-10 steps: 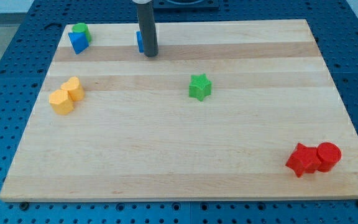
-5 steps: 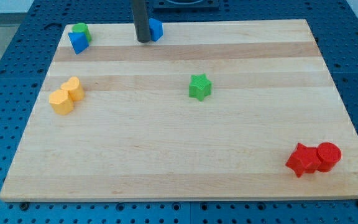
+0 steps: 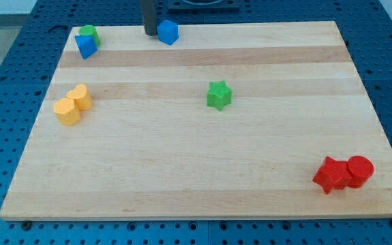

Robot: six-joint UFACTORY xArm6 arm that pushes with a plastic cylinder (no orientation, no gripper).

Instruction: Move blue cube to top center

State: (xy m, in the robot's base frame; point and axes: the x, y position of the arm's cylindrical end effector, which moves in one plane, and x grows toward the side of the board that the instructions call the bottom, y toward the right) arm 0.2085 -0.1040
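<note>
Eight small coloured blocks sit on a pale wooden board [image 3: 203, 156], which rests on a blue perforated table [image 3: 5, 82]. Your blue cube [image 3: 168, 31] lies at the view's top edge of the board, a little left of centre. Your arm has no claw, so nothing is held; it ends in a dark rod, and my tip [image 3: 150, 33] stands just beside the cube on its left, close to touching it.

At the view's top left, a green cylinder [image 3: 88, 33] touches a second blue block [image 3: 84, 46] of unclear shape. Lower on the left, two yellow blocks [image 3: 73, 105] press together. Near the middle you find a green star [image 3: 218, 94] standing alone. At the view's bottom right, a red star-like block [image 3: 331, 174] touches a red cylinder [image 3: 359, 170].
</note>
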